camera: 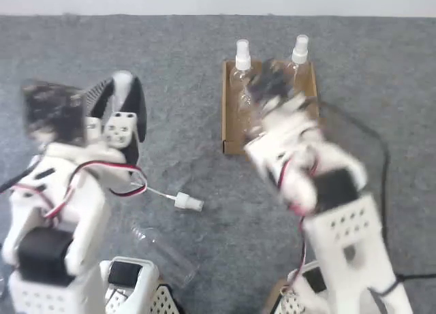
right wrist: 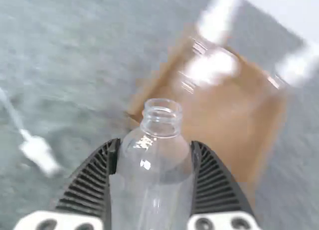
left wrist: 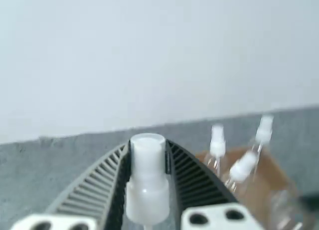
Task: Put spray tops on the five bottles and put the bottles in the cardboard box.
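Left hand (left wrist: 147, 149), right hand (right wrist: 154, 145): both clamped.

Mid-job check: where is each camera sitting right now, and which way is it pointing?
High view: fixed above, looking down over the table; left arm and right arm show.
Left wrist view: faces level across the table toward the wall; left gripper grips a spray top.
Right wrist view: tilts down at the cardboard box; right gripper grips an uncapped bottle.
Shared: all three show the box.

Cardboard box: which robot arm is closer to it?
Right. The right gripper holds an uncapped bottle at the cardboard box; the left gripper, gripping a spray top, is off to its side.
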Tool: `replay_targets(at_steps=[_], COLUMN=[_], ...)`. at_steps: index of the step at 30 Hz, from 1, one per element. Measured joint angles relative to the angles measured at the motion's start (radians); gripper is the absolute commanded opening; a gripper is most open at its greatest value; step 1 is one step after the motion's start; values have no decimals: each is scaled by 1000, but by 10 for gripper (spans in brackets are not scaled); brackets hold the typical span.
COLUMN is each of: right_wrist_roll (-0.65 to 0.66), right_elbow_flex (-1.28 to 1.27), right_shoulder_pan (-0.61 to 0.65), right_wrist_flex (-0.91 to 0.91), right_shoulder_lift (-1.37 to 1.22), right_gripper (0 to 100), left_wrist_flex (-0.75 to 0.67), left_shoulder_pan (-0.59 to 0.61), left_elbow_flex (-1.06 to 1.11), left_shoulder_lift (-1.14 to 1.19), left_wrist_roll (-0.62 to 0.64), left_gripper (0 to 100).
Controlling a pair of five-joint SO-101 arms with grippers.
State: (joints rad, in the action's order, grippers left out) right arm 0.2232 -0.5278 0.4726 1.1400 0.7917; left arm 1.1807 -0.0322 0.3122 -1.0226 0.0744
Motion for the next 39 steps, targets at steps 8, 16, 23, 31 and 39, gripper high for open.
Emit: replay_targets(at_steps=[8, 16, 23, 31, 39], right_wrist_roll=[-34, -34, -34, -40, -40], right_elbow_flex=[-351, -474, -551, -612, -612], right_shoulder_pan=[255, 318, 390, 387, 387], right_wrist_flex=[-334, -440, -514, -635, -638], right_shoulder_lift=[144, 158, 161, 163, 163], right_gripper=[17, 17, 6, 6, 6], left_wrist_flex=[-123, -198, -334, -347, -347], left_shoulder_pan=[-3, -101, -112, -117, -115], left_elbow_flex=[-78, -48, 178, 269, 338], left_shoulder_lift=[-12, -12, -2, -6, -6], left_wrist_roll=[140, 167, 167, 167, 167], left_gripper=[12, 12, 12, 12, 12])
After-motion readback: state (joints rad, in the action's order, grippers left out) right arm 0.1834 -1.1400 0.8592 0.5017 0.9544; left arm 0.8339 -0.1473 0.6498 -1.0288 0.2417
